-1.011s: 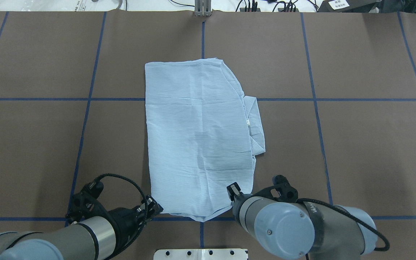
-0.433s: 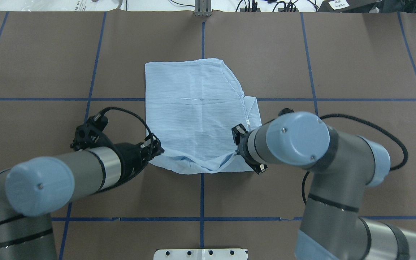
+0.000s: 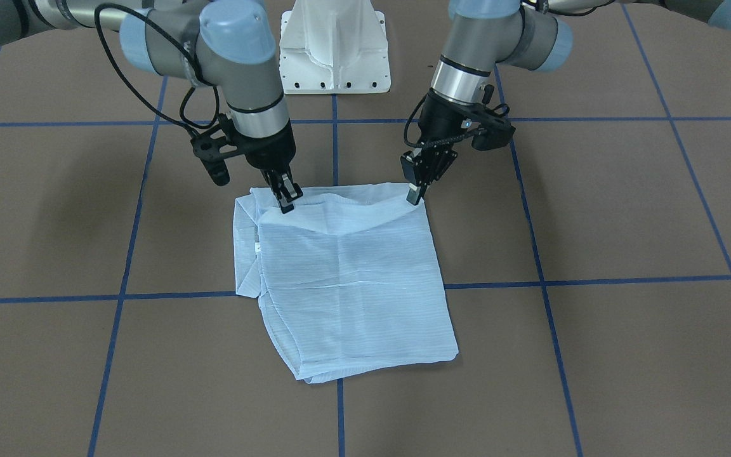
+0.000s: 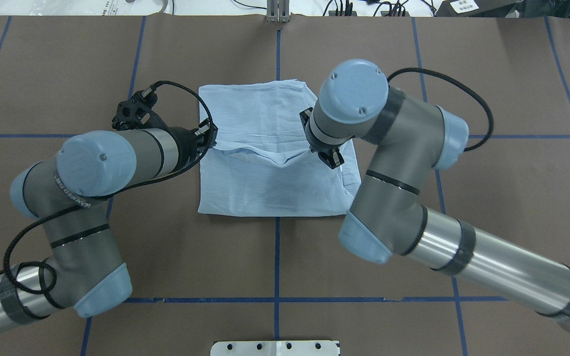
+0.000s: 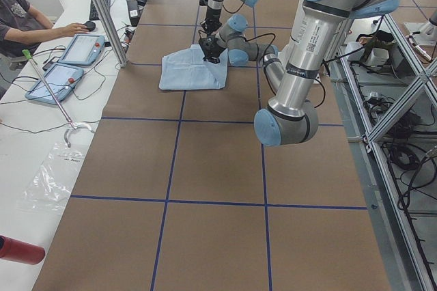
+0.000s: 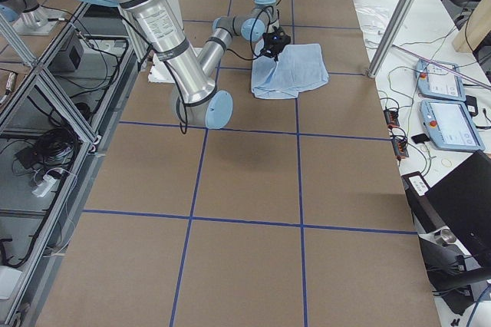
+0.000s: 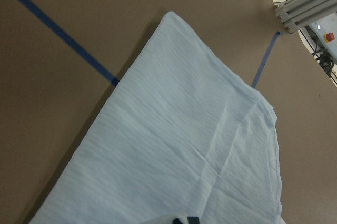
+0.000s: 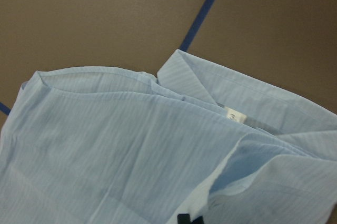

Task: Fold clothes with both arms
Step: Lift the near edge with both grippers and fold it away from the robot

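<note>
Since both pincers are fully closed, I'll start there: my left pincer (image 3: 415, 192) is nipped on one corner of the raised edge of the shirt (image 3: 353, 285), and my right pincer (image 3: 285, 198) on the other corner, with nothing else in either. Between them the held edge dips in a shallow sag, hanging well above the layer beneath, roughly halfway across the garment. The rest lies flat in the middle of the tabletop (image 3: 594, 355), over a crossing of blue tape lines (image 3: 594, 279). The collar (image 8: 187, 77) and white label (image 8: 231, 114) poke out on my right side.

I judge the cloth thin, very light and quite limp: it will drape wherever it isn't held and won't push or slide as a sheet. The weave looks smooth, so a shallow pinch could slip. The best holds are these two corners, biting through every layer, with the arms spread enough to keep the edge taut, or the middle will fall first and crease
</note>
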Robot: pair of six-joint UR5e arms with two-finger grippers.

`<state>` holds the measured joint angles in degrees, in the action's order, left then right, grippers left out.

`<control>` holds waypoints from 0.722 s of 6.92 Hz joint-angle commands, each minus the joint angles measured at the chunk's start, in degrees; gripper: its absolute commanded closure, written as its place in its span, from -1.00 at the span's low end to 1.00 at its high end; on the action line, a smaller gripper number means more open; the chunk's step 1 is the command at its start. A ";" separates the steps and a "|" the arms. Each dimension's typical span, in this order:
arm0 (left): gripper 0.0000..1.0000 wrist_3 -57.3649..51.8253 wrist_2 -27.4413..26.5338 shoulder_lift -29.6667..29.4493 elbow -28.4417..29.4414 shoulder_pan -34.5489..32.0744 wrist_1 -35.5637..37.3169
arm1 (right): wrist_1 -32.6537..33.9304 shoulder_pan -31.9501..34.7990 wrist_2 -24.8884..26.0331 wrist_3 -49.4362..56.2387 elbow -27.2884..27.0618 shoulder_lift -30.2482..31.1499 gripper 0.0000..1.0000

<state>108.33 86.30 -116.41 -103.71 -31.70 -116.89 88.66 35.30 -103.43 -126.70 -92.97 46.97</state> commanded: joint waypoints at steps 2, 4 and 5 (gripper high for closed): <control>1.00 -3.37 0.18 -6.16 14.88 -4.94 -6.68 | -10.06 6.08 -3.97 5.91 22.70 -10.39 1.00; 1.00 -4.00 0.36 -9.08 25.26 -7.58 -15.18 | -15.44 8.37 -6.08 7.94 32.65 -14.69 1.00; 1.00 -4.44 0.27 -10.31 28.44 -7.68 -17.21 | -15.45 9.25 -6.09 9.35 35.20 -16.63 1.00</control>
<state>104.44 86.62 -124.98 -80.07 -38.70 -130.96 74.12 43.41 -109.17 -119.08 -61.83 32.80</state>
